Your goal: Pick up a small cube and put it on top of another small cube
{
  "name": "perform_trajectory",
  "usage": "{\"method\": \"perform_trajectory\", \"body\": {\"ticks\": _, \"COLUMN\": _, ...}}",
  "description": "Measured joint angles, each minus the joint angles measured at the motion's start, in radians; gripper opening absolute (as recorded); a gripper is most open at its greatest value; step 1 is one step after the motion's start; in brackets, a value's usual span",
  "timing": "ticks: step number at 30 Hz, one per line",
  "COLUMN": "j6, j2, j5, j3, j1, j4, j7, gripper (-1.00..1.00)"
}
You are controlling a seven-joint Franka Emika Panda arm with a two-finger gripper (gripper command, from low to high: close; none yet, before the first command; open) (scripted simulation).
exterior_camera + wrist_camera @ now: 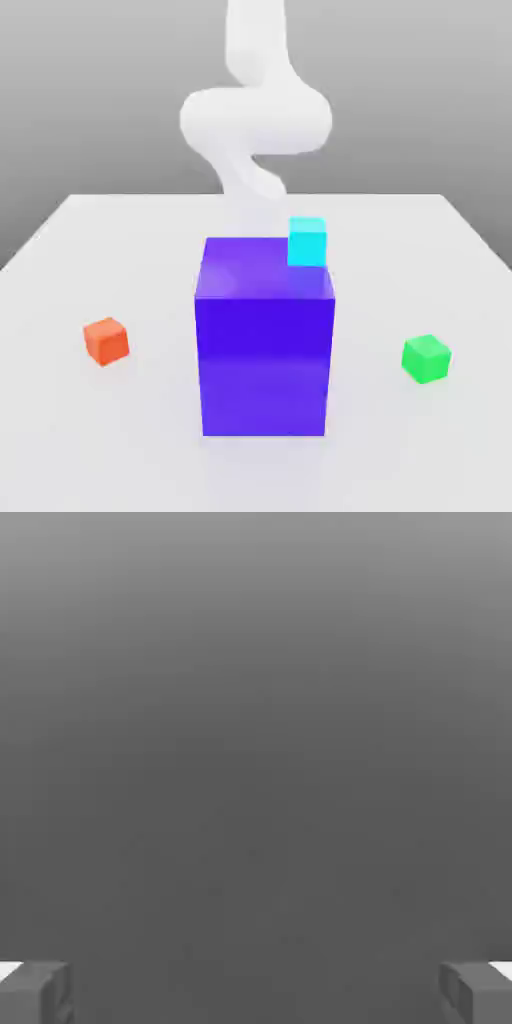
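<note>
Purple-blue and glossy, the big block [265,350] stands nearest in the exterior view, upright on the white table [60,420], close to the middle of the table's width. Level with its lower half, 2 small cubes sit on the table well apart from it: the small orange-red cube [106,341] toward the exterior view's left, and the small bright green cube [426,357], the task's thing, toward the exterior view's right. The green cube rests flat on the table, touching nothing else. Farther back, the small cyan cube [307,241] shows at the block's far right top corner; whether it rests on the block's top or on the table behind it cannot be told. Beyond that, the white arm [255,120] rises at the far side of the table against a grey background. In the hand view, the gripper [256,992] has its 2 grey fingertips [35,992] spread wide, 1 at each edge, with nothing between them and only plain grey beyond.
</note>
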Motion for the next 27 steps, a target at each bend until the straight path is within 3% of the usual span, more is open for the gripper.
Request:
{"method": "perform_trajectory", "body": {"ticks": 16, "j6": 0.109, "j2": 0.586, "j5": 0.026, "j3": -0.093, "j1": -0.180, "j4": 0.117, "j7": 0.310, "gripper": 0.00}}
{"method": "perform_trajectory", "body": {"ticks": 27, "j6": 0.180, "j2": 0.989, "j5": 0.105, "j3": -0.164, "j1": -0.299, "j4": 0.197, "j7": 0.479, "gripper": 0.00}}
